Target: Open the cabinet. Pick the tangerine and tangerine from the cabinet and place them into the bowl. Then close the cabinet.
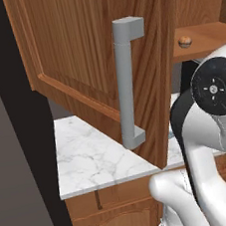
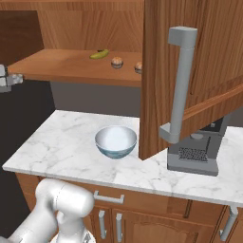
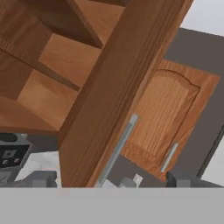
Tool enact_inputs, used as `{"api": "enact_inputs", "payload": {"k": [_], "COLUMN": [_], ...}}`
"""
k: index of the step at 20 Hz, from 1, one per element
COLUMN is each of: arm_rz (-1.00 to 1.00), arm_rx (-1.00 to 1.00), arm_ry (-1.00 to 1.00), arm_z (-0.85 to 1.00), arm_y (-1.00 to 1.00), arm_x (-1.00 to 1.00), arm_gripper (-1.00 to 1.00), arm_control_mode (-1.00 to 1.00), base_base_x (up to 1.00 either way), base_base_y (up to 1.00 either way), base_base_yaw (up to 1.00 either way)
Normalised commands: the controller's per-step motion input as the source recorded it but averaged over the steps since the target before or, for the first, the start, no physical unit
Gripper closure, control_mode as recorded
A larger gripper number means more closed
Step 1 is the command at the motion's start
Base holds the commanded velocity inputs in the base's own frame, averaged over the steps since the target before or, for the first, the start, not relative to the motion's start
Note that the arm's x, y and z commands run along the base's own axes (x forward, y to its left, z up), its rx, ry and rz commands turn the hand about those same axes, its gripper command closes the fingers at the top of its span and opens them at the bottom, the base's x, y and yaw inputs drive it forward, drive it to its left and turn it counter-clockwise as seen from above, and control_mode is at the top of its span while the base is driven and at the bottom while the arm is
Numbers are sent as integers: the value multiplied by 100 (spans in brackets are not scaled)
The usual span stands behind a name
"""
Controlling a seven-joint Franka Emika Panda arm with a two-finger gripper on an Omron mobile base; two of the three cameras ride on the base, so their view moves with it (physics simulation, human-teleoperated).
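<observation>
The gripper (image 3: 109,180) stands spread wide, and nothing is between its tips. In the hand view it looks along the edge of the open door (image 3: 118,87), with bare shelves to the left of that edge.

In the right base view, a small grey part at the far left edge, level with the shelf (image 2: 61,66), is probably the hand. On the shelf, from left to right, lie a banana (image 2: 99,54), then one tangerine (image 2: 116,62), then the second tangerine (image 2: 138,67), which is half hidden behind the door. The bowl (image 2: 116,141) sits on the counter (image 2: 57,142), below the fruit and just left of the door's lower corner.

So I judge the fruit lies to the right of the hand, at about its height. The first tangerine is the nearer one. It is round, so no axis matters for the grasp.
</observation>
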Motion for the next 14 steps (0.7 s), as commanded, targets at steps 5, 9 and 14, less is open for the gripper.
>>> {"api": "enact_inputs", "payload": {"k": [5,9,14], "arm_rz": [17,6,8], "arm_rx": [27,2,10], "arm_ry": [20,4,4], "arm_z": [-21,-2,0], "arm_y": [14,-8,-22], "arm_x": [1,10,19], "arm_gripper": [-100,-100,-100], "arm_control_mode": [-100,-100,-100], "base_base_x": [0,0,0], "base_base_y": [0,0,0], "base_base_yaw": [0,0,0]}}
